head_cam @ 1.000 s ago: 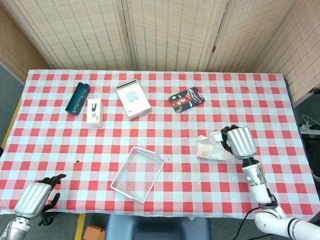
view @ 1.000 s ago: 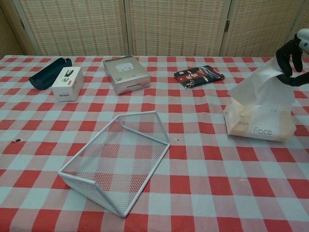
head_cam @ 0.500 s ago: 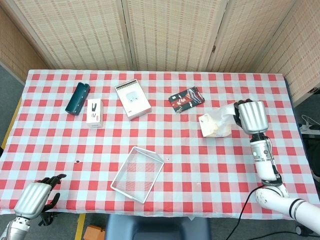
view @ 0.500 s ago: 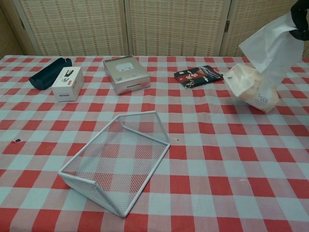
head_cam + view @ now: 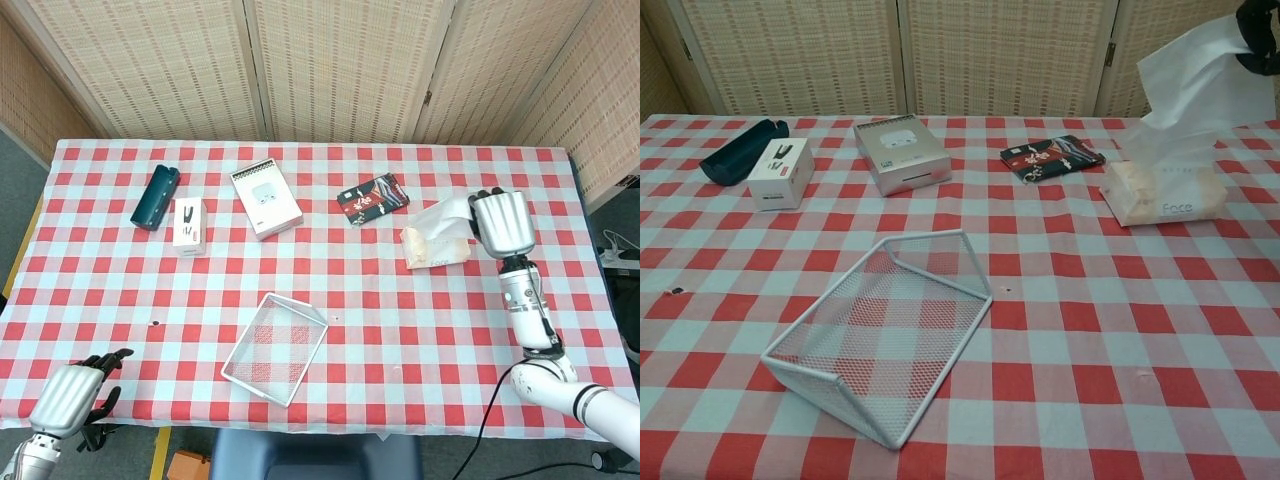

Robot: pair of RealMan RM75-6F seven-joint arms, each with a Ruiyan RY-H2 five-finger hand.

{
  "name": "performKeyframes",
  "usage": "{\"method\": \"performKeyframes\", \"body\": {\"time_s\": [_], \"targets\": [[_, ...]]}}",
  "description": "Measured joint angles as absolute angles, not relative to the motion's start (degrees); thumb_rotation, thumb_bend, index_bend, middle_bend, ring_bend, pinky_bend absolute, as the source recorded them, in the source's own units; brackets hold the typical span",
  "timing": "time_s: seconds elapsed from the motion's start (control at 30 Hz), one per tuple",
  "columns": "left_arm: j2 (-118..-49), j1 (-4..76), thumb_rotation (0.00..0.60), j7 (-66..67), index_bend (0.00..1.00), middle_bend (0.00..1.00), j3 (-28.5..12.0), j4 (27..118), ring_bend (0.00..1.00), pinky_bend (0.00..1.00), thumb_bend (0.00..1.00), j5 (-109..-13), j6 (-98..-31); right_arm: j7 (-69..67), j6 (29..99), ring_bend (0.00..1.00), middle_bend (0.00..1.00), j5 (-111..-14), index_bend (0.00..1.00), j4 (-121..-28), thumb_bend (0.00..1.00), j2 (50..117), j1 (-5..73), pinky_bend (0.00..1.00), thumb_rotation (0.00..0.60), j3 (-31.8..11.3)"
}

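Note:
My right hand (image 5: 500,222) is raised above the table's right side and pinches a white tissue (image 5: 1205,85) at its top; in the chest view only its dark fingers (image 5: 1258,20) show at the upper right corner. The tissue stretches down into a cream soft tissue pack (image 5: 1165,195) that lies flat on the checked cloth, just left of the hand in the head view (image 5: 437,248). My left hand (image 5: 68,397) hangs below the table's front left corner with its fingers open and nothing in it.
A white wire mesh basket (image 5: 880,335) lies tilted near the front middle. At the back stand a dark teal case (image 5: 740,150), a small white box (image 5: 780,172), a silver box (image 5: 900,152) and a dark patterned packet (image 5: 1052,157). Woven screens close off the rear.
My right hand rose and moved toward the back right, dragging the tissue pack along by its tissue. The pack swung up off the cloth and now lies flat further back.

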State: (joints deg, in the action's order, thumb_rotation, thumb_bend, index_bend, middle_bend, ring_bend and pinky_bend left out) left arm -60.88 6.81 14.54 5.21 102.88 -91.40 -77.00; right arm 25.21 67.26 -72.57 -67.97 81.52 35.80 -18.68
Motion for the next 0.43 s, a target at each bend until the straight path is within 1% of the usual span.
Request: {"method": "performKeyframes", "body": {"time_s": [0.23,0.43], "targets": [[-60.90,6.95,0.600,14.28,0.23,0.38,5.23,102.64,0.38,0.59,0.47,-90.96,-76.57,24.86,66.03,0.60,0.66,-72.15,0.74,-57.46,0.55,83.86,38.32,0.97,0.600,-18.75],[-60.94,7.03,0.600,14.07,0.23,0.38,5.07,102.50,0.38,0.59,0.47,-90.59,-76.47,23.06,65.83,0.60,0.66,-72.65,0.74,-50.56,0.55,85.48,40.09,0.97,0.600,-18.61]]}}
